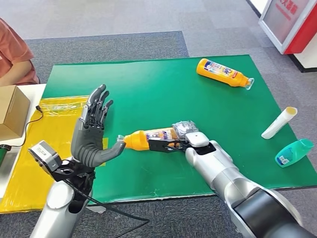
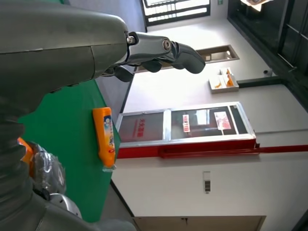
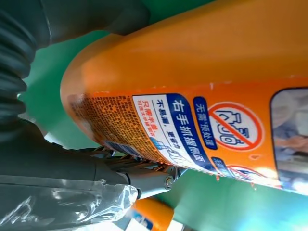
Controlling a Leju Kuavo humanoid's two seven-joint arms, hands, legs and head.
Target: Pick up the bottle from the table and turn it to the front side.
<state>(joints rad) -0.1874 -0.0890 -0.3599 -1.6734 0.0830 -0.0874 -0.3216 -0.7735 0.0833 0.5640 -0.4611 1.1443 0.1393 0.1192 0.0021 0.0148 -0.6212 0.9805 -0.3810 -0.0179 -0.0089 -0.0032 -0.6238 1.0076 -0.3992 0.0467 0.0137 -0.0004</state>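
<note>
An orange bottle [image 1: 149,138] with a printed label lies level in the air over the green mat [image 1: 157,94], cap [image 1: 120,140] pointing left. My right hand [image 1: 184,135], wrapped in clear plastic, grips its base end. In the right wrist view the bottle's label [image 3: 203,120] shows close up, with my dark fingers [image 3: 109,168] beneath it. My left hand [image 1: 92,134] is raised with fingers spread and holds nothing. Its thumb is right by the cap; I cannot tell if they touch. The left wrist view shows its fingers [image 2: 163,50] extended.
A second orange bottle [image 1: 224,73] lies at the mat's far right, also seen from the left wrist [image 2: 104,136]. A white tube [image 1: 279,122] and a teal bottle [image 1: 294,151] lie at the right edge. A yellow sheet [image 1: 44,144], cardboard box [image 1: 11,111] and a person [image 1: 15,54] are left.
</note>
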